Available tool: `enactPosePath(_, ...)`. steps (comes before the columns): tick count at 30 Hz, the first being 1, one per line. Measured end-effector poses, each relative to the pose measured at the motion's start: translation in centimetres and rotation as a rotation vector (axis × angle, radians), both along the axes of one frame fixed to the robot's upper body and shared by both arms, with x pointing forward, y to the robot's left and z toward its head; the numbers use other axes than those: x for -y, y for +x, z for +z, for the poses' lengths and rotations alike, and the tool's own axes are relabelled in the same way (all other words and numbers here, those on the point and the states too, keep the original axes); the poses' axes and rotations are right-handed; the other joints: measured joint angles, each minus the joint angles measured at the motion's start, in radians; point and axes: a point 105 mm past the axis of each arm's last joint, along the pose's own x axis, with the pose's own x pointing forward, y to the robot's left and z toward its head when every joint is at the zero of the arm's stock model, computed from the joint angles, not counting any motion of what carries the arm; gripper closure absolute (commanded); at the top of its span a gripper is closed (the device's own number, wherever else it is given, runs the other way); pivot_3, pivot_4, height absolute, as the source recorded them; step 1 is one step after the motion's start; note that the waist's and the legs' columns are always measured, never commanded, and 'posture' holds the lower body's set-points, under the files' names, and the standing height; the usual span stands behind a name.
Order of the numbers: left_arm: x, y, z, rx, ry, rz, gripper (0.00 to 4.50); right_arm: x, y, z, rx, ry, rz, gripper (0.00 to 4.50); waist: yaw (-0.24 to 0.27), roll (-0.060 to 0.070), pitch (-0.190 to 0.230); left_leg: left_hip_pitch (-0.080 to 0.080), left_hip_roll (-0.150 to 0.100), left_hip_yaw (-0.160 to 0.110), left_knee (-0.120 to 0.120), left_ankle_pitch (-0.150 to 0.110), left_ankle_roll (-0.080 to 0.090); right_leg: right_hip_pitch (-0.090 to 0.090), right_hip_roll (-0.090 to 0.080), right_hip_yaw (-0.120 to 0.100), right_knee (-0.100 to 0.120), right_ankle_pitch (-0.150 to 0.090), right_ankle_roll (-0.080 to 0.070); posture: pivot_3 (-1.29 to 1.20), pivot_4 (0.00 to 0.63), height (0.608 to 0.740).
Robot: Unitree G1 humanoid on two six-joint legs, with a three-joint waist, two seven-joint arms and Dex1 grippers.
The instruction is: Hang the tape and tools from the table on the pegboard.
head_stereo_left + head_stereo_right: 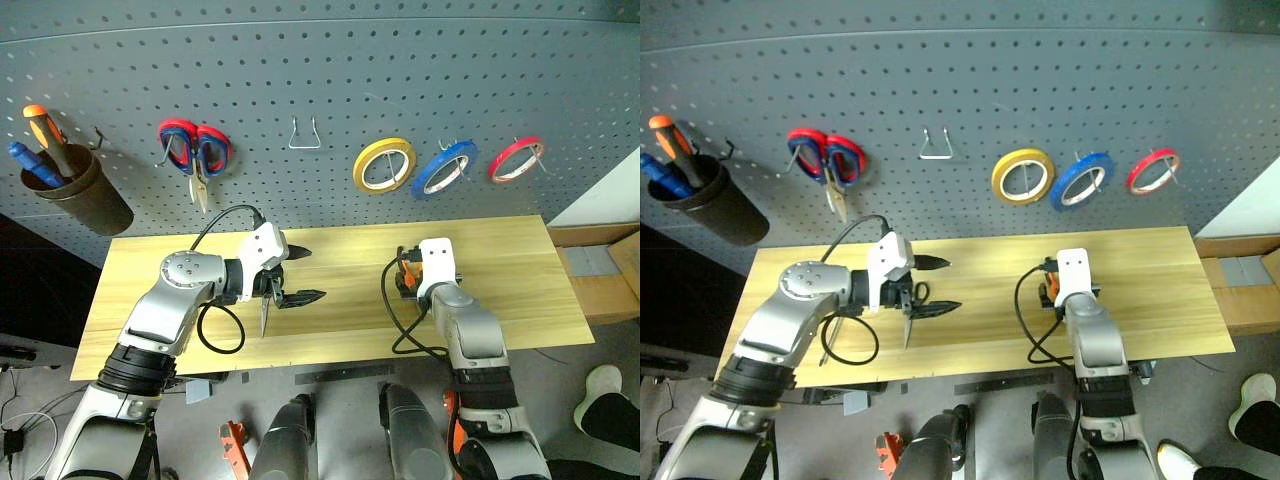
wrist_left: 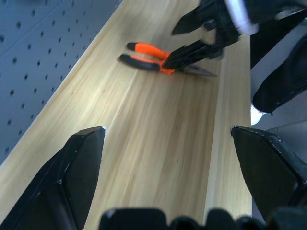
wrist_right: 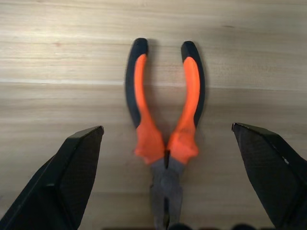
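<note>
Reaching for the needle-nose pliers (image 3: 165, 139) lying on the table (image 1: 520, 290), right gripper (image 3: 168, 187) spread wide astride them (nothing clamped); next, closing squarely on them.

Orange-and-black-handled needle-nose pliers (image 3: 165, 139) lie on the light wood plank table (image 1: 340, 250), before the dark grey perforated pegboard (image 1: 400, 80).

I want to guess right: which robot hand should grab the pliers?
Probably the right hand. It is open with the pliers lying flat on the table between its fingers. The left hand is open too, farther off over the left part of the table.
</note>
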Motion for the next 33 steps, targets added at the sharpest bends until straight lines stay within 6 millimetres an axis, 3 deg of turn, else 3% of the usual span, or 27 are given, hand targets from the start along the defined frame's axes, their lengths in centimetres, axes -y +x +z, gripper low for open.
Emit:
enactPosePath(7, -0.2, -0.1, -0.2, -0.008, 0.001, 0.01, 0.0, -0.1, 1.5, -1.3, -0.055, 0.03, -0.013, 0.04, -0.005, 0.0, 0.0, 0.001, 0.0, 0.004, 0.0, 0.0, 0.001, -0.001, 0.0, 0.003, 0.001, 0.0, 0.0, -0.13, 0.324, 0.74)
enactPosePath(15, -0.3, -0.1, -0.4, -0.019, 0.002, 0.02, 0.0, 0.2, 2.9, -1.5, -0.066, 0.061, -0.062, 0.04, -0.006, 0.0, 0.0, 0.001, 0.0, 0.005, 0.0, 0.0, 0.001, -0.002, 0.0, 0.005, 0.002, 0.0, 0.0, -0.13, 0.316, 0.74)
enactPosePath(18, -0.3, -0.1, -0.4, -0.019, 0.002, 0.022, 0.0, 0.3, 3.0, -1.4, -0.073, 0.078, -0.08, 0.58, -0.005, 0.0, 0.0, 0.001, 0.0, 0.006, 0.0, 0.0, 0.001, -0.002, 0.0, 0.005, 0.002, 0.0, 0.0, -0.13, 0.314, 0.74)
enactPosePath(22, -0.4, -0.1, -0.6, -0.024, 0.001, 0.033, 0.0, 0.3, 3.1, -1.5, -0.078, 0.073, -0.084, 1.87, -0.005, -0.001, -0.001, 0.002, 0.0, 0.006, 0.0, -0.001, 0.001, -0.002, 0.0, 0.006, 0.002, 0.0, 0.0, -0.14, 0.309, 0.74)
enactPosePath(29, -1.2, -0.5, -0.3, -0.043, -0.09, 0.095, 0.0, -0.4, 2.7, -1.6, -0.073, 0.083, -0.088, 1.89, -0.006, -0.002, -0.001, 0.003, 0.001, 0.006, 0.0, -0.001, 0.001, -0.002, 0.001, 0.006, 0.002, 0.0, 0.0, -0.13, 0.303, 0.74)
enactPosePath(33, -2.3, -1.2, 0.0, -0.038, -0.141, 0.141, 0.0, -2.2, 1.0, -1.0, -0.057, 0.119, -0.072, 1.89, -0.007, -0.002, -0.001, -0.001, 0.003, 0.006, -0.001, 0.0, 0.0, -0.008, 0.001, 0.008, 0.004, 0.0, 0.0, -0.11, 0.301, 0.74)
